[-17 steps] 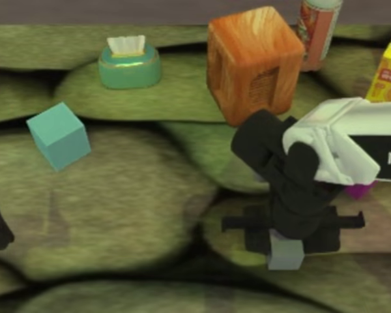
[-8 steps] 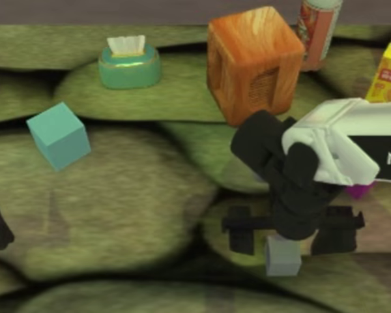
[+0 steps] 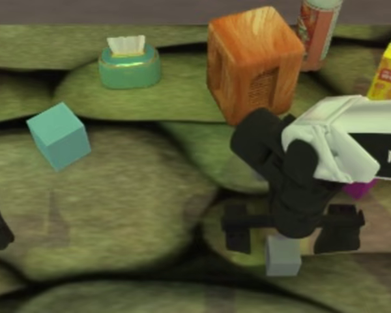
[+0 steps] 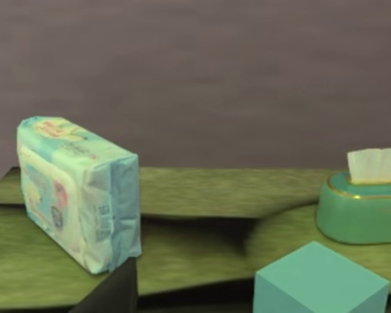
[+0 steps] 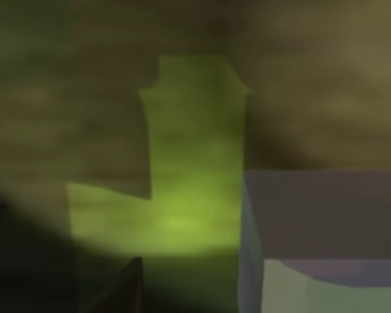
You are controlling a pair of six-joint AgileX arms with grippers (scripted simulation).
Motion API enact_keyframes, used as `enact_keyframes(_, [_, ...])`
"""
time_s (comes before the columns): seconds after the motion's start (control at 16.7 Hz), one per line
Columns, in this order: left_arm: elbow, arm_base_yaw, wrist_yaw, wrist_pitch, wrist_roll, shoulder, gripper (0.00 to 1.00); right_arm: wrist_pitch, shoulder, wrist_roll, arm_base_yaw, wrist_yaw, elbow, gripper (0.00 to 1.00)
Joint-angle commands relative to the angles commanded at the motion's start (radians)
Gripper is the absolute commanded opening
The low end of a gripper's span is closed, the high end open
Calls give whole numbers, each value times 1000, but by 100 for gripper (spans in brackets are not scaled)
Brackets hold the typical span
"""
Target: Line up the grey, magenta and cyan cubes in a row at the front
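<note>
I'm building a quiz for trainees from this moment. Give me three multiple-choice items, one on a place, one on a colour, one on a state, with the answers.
1. Where does the grey cube lie?
A. at the front, below the right hand
B. beside the tissue box
C. on top of the orange block

2. What colour is the cube left of centre on the table?
A. magenta
B. cyan
C. yellow

3. How is the right hand set?
A. shut on the grey cube
B. open, fingers apart either side of the grey cube
C. shut on the magenta cube

Answers: 1 A, the top view shows the grey cube near the table's front edge under the right hand. 2 B, the cyan cube sits there alone; the magenta cube peeks out under the right arm. 3 B, both dark fingers stand clear of the cube's sides.
</note>
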Motion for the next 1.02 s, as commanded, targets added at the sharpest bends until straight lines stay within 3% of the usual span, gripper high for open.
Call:
enact_keyframes(0.42, [0,0,0,0,0,0,100,-235,-84,1,10,0,142,100])
enact_keyframes(0.78, [0,0,0,0,0,0,100,-249,-90,-1,5,0,153,100])
enact_keyframes(1.02, [0,0,0,0,0,0,100,-262,-54,-109,-39,-2,195,100])
